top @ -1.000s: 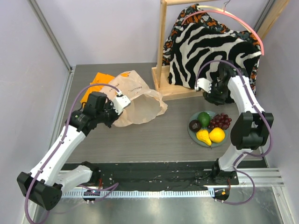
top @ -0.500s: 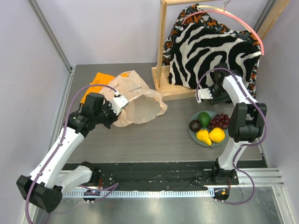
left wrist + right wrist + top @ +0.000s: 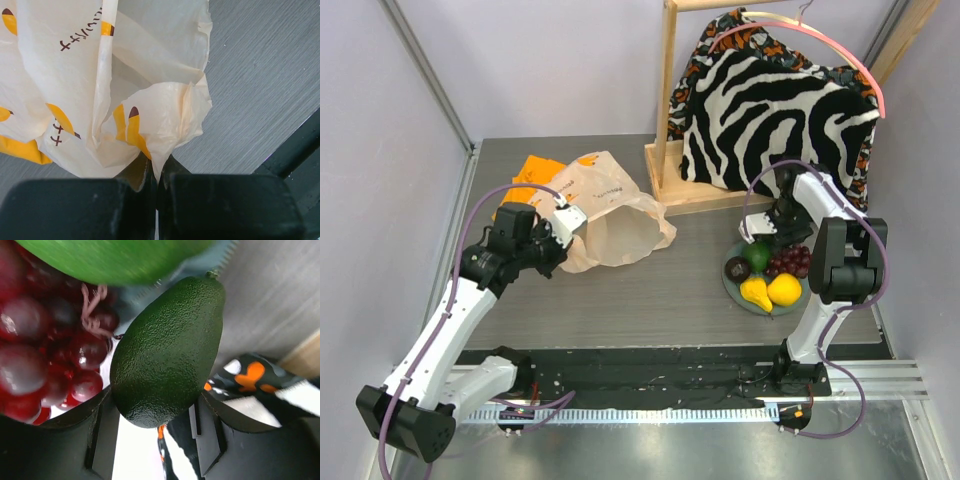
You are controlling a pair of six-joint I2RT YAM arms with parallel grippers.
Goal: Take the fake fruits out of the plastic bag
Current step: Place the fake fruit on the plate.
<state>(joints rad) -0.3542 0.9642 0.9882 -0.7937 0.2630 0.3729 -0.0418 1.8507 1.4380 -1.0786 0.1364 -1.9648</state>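
Pinching a fold of the crinkly translucent beige plastic bag at far left, the closed left gripper has drawn it slightly leftward. The right gripper, clamped around the pebbled dark-green plastic avocado, has swung down from the zebra-patterned garment to the round grey-green plate, where the dark red grapes already lie. Unloading looks nearly finished. The bag's inside stays hidden, and a blurred green shape is cut off at the top of the right wrist view.
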